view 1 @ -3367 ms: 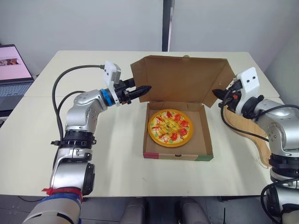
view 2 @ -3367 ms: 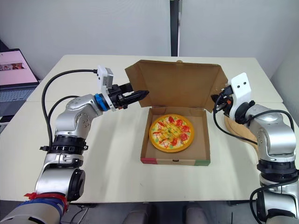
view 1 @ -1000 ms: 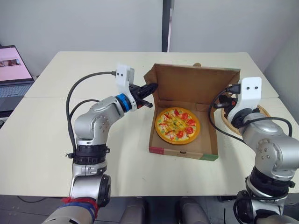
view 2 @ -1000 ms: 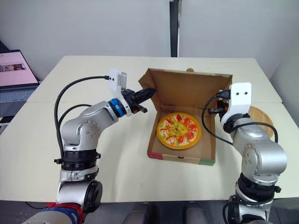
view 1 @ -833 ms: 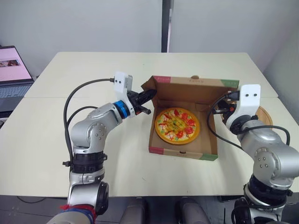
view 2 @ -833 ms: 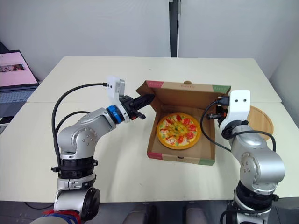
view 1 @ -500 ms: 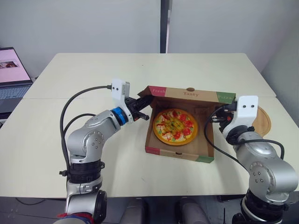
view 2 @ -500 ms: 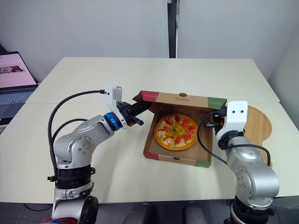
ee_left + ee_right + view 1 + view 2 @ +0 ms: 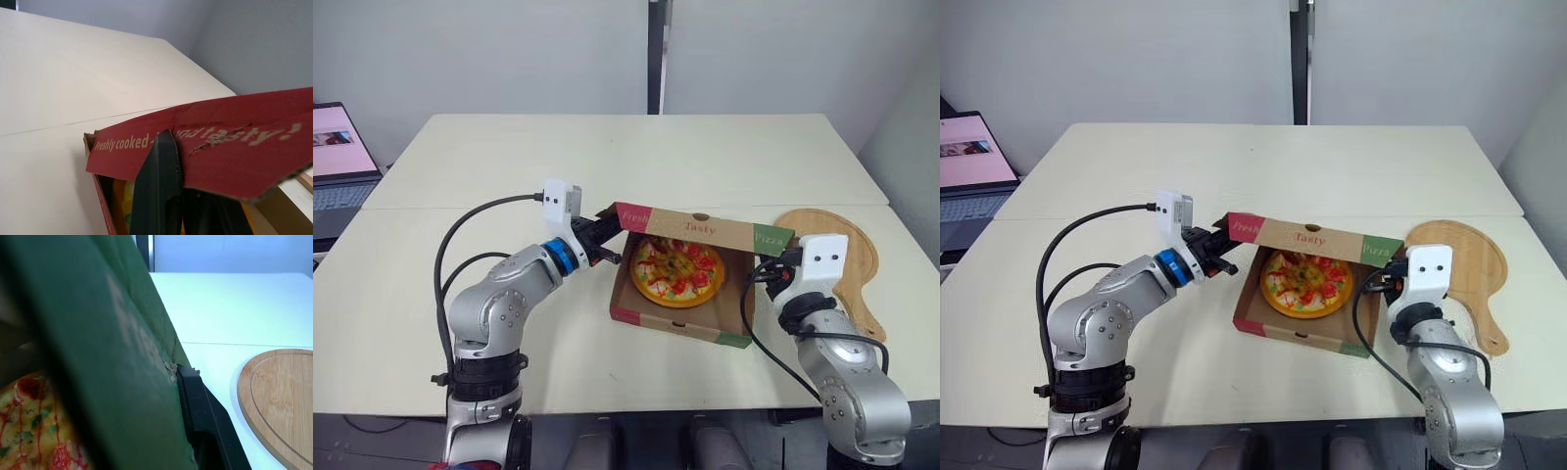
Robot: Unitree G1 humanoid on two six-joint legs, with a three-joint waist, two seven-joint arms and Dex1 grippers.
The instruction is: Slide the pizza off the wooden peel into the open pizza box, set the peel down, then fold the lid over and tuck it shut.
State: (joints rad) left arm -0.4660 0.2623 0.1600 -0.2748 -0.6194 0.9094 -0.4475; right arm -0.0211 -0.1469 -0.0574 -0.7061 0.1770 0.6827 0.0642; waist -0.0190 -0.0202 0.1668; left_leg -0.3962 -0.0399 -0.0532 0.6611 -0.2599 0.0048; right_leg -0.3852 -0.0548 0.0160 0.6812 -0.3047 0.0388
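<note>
The pizza box (image 9: 671, 325) sits mid-table with the pizza (image 9: 675, 271) inside. Its lid (image 9: 702, 224) leans low over the back half of the pizza, with the printed front flap facing me. My left gripper (image 9: 610, 233) is shut and pressed against the lid's left corner; its black fingers (image 9: 159, 191) lie against the red flap (image 9: 230, 147). At the lid's right corner my right gripper (image 9: 767, 270) is shut, one finger (image 9: 205, 416) resting against the green flap (image 9: 112, 362). The wooden peel (image 9: 837, 250) lies flat on the table to the right of the box.
An open laptop (image 9: 335, 157) stands at the far left edge of the table. The peel's handle (image 9: 858, 315) points toward the front right edge. A seam (image 9: 460, 206) crosses the tabletop behind the box.
The lid has swung further down over the pizza, from standing open to steeply tilted forward. Both grippers came lower and nearer with it. The camera has also shifted.
</note>
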